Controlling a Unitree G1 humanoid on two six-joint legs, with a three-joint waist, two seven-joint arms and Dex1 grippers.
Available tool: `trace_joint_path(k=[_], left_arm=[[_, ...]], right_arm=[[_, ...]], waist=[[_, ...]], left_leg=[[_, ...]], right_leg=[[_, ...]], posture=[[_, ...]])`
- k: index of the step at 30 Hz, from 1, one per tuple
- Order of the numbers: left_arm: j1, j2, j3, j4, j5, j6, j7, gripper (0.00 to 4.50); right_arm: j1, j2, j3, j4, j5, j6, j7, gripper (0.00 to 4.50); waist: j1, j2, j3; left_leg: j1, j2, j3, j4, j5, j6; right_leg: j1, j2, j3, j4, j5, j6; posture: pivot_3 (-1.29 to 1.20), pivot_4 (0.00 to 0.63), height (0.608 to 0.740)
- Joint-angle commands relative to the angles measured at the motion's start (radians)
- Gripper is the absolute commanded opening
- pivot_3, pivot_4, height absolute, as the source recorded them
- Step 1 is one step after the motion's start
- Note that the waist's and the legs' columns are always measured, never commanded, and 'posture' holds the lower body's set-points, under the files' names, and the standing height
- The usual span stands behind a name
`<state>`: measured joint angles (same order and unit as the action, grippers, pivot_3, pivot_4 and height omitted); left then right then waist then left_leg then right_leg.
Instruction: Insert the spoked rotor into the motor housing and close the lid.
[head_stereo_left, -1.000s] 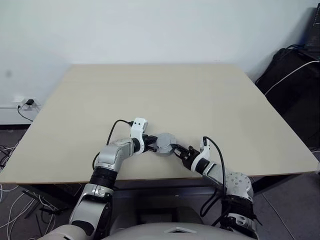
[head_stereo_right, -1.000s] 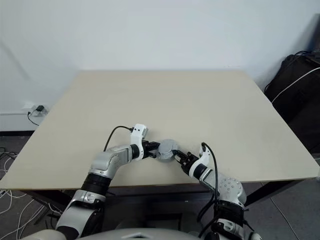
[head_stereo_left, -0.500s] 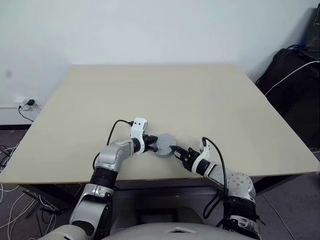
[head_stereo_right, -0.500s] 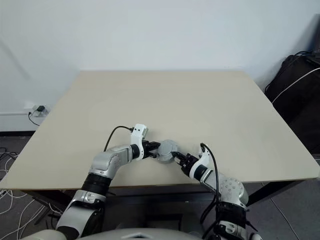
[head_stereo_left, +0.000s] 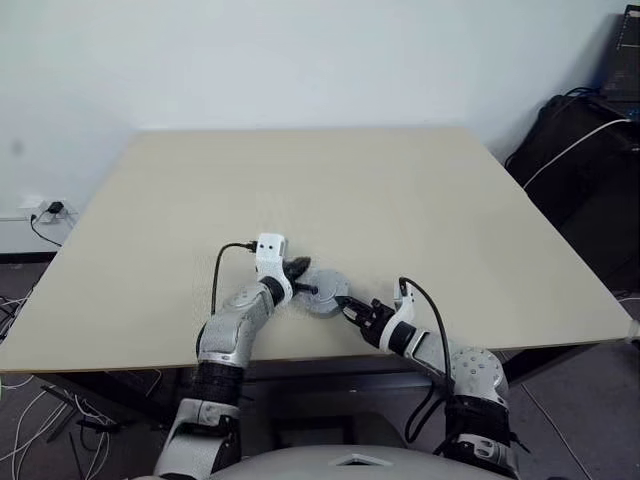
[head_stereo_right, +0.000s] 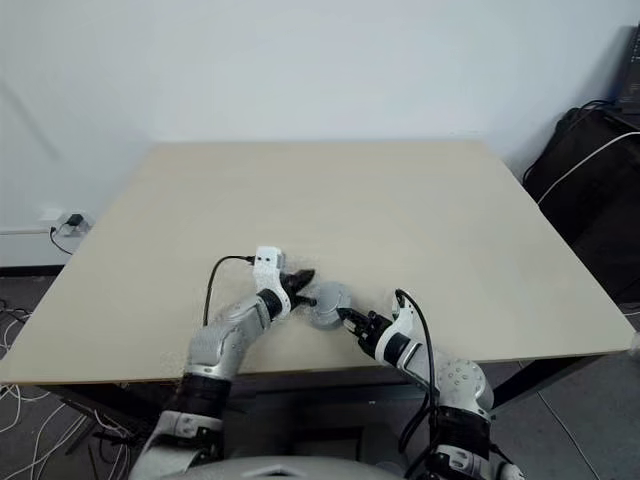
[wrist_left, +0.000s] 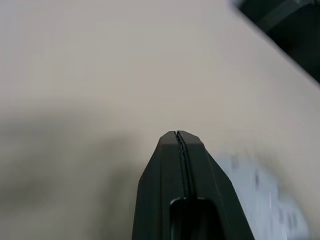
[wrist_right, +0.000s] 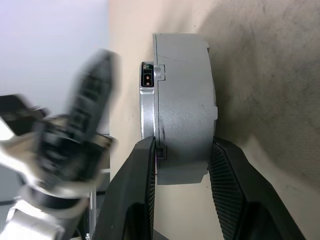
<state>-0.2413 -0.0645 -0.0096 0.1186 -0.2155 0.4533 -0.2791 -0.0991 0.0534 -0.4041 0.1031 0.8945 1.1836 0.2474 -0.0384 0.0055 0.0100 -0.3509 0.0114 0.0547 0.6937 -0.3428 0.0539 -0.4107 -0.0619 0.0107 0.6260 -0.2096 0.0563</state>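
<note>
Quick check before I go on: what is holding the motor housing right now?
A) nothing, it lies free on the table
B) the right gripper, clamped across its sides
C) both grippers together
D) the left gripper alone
B: the right gripper has one finger on each side of the silver motor housing, while the left gripper is shut on nothing, beside it.

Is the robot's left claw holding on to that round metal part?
No. The left gripper is shut on nothing, while the right gripper clamps the motor housing.
</note>
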Motion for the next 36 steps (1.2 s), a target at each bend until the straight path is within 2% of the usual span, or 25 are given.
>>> trace_joint_path(k=[1,3,5,10,12,15,25,28,32,36], left_arm=[[0.086,0.002,0.006,-0.117,0.112,-0.231,0.137,0.0],[0.134,0.013,0.007,-0.14,0.083,-0.226,0.116,0.0],[0.175,0.004,0.05,-0.158,-0.098,-0.137,-0.014,0.0],[0.294,0.029,0.043,-0.221,-0.209,-0.148,-0.15,0.0],[0.337,0.014,0.056,-0.247,-0.277,-0.128,-0.175,0.0],[0.373,0.013,0.05,-0.265,-0.302,-0.141,-0.188,0.0],[0.533,0.01,0.037,-0.348,-0.559,0.037,-0.252,0.0],[0.573,-0.024,0.071,-0.359,-0.68,0.081,-0.243,0.62],[0.603,-0.077,0.115,-0.36,-0.832,0.105,-0.211,1.91],[0.615,-0.094,0.119,-0.357,-0.923,0.111,-0.19,3.29]], right_arm=[[-0.005,0.021,-0.01,-0.006,0.031,-0.009,-0.017,1.2],[-0.006,0.027,-0.019,-0.004,0.051,-0.017,-0.011,1.2],[-0.005,0.032,-0.026,-0.012,0.073,-0.02,-0.001,1.2],[-0.006,0.038,-0.04,-0.037,0.15,-0.015,0.046,1.2],[-0.006,0.035,-0.035,-0.05,0.182,-0.01,0.068,1.2],[-0.005,0.029,-0.029,-0.058,0.216,-0.011,0.083,1.2],[-0.019,0.024,-0.009,-0.091,0.322,-0.001,0.078,1.2],[-0.023,0.015,0.002,-0.092,0.327,0.0,0.069,1.2],[-0.024,0.001,0.013,-0.088,0.329,0.007,0.06,1.2],[-0.026,-0.013,0.021,-0.087,0.335,0.016,0.055,1.2]], waist=[[0.0,0.002,-0.001],[0.004,0.002,-0.001],[0.006,0.002,-0.001],[0.002,0.002,0.001],[0.001,0.002,0.002],[0.002,0.002,0.003],[0.0,0.001,0.004],[0.0,0.001,0.005],[0.0,0.001,0.005],[0.002,0.0,0.006]], left_leg=[[0.0,0.0,0.0,-0.001,0.0,0.0],[0.001,0.0,0.001,-0.003,0.0,0.0],[0.0,-0.001,0.001,-0.002,0.0,0.001],[-0.004,-0.001,0.001,-0.001,-0.001,0.002],[-0.006,-0.001,0.001,-0.001,-0.001,0.002],[-0.006,-0.001,0.001,-0.001,-0.001,0.002],[-0.006,-0.001,0.001,0.0,-0.001,0.003],[-0.006,-0.001,0.001,0.0,-0.001,0.003],[-0.006,-0.001,0.001,0.0,-0.001,0.003],[-0.006,-0.001,0.001,0.0,-0.001,0.003]], right_leg=[[0.0,0.0,0.0,0.0,-0.001,-0.002],[0.0,0.0,0.001,0.0,-0.002,-0.004],[-0.001,-0.001,0.001,-0.001,-0.003,-0.004],[-0.005,-0.001,0.0,-0.001,-0.003,-0.004],[-0.006,0.0,-0.001,-0.001,-0.003,-0.004],[-0.006,0.0,-0.001,-0.002,-0.003,-0.004],[-0.006,0.0,-0.001,-0.002,-0.003,-0.003],[-0.005,0.0,-0.001,-0.002,-0.003,-0.003],[-0.006,0.0,-0.001,-0.002,-0.003,-0.003],[-0.005,-0.001,-0.001,-0.002,-0.003,-0.003]], posture=[[0.0,0.0,0.74],[0.0,0.0,0.74],[0.0,0.0,0.74],[0.0,0.0,0.74],[0.0,0.0,0.74],[0.0,0.0,0.74],[0.0,0.0,0.74],[0.0,0.0,0.74],[0.0,0.0,0.74],[0.0,0.0,0.74]])
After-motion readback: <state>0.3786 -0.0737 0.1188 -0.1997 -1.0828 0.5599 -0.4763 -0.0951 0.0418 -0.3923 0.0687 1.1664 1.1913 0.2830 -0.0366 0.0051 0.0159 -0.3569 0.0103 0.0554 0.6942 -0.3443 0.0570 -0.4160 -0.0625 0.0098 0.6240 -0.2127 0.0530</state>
